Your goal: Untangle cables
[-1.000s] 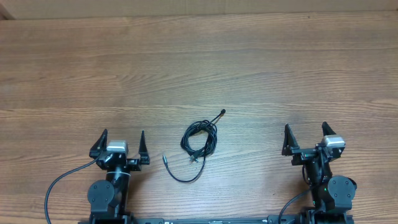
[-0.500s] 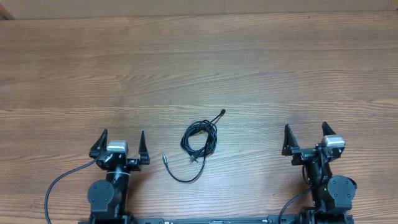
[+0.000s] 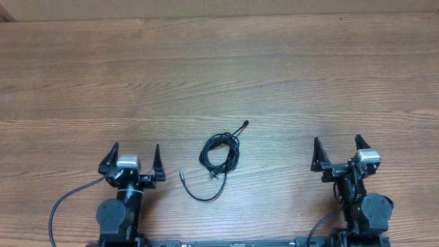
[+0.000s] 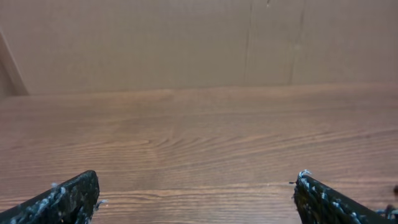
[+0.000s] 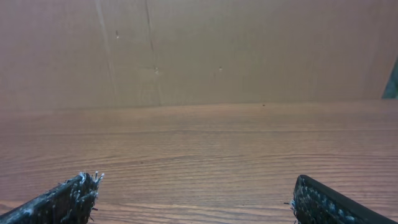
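Nothing has moved in the last second. The small knotted bundle of thin black cables lies untouched on the brown wooden table. The left gripper and right gripper sit well apart on either side of the bundle, jaws spread wide and empty, so untangling has not yet begun.

Even, soft, warm lighting; faint shadows, no glare; overhead sharp, wrist views slightly soft
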